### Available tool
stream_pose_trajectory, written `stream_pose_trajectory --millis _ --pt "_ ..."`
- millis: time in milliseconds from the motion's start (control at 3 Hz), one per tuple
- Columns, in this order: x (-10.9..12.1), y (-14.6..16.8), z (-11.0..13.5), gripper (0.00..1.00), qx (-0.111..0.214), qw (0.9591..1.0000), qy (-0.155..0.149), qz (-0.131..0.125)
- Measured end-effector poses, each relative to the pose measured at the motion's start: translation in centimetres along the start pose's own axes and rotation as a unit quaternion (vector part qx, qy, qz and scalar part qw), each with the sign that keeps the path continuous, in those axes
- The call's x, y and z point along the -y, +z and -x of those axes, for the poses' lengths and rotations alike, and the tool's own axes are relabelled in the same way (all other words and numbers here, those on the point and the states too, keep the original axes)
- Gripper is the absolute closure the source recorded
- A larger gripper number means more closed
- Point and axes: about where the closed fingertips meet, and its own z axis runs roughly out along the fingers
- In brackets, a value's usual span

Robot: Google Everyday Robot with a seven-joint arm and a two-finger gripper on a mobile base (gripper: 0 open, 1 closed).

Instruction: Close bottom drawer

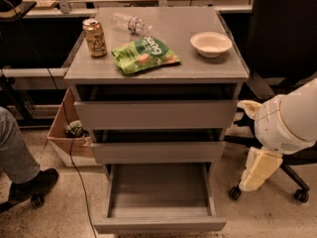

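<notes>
The bottom drawer (159,225) of the grey cabinet (74,73) stands pulled far out toward me. Its bare grey tray (158,188) holds nothing, and its plain flat front is at the lower edge of the camera view. The two wider drawers above, the top one (156,114) and the middle one (157,151), stick out only slightly. My gripper (257,170), cream-coloured, hangs below the round white arm joint (290,123) to the right of the cabinet. It is level with the middle drawer, apart from it, and touches nothing.
On the cabinet top lie a gold can (94,37), a clear bottle (130,22), a green snack bag (144,54) and a white bowl (211,43). A cardboard box (62,135) and a cable (74,167) are at left. A person's shoe (30,184) is at far left. A black office chair (285,38) stands behind my arm.
</notes>
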Motion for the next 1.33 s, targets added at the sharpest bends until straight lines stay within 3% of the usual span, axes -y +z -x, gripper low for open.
stream_pose_trajectory --millis 333,667,1333 --pt "-0.8 2.3 0.0 0.0 0.015 0.9999 0.007 -0.004" --pt "-2.7 7.7 0.6 0.0 0.053 0.9986 0.003 -0.007" --pt "-4.8 18.1 2.3 0.0 0.123 0.9916 -0.02 -0.034"
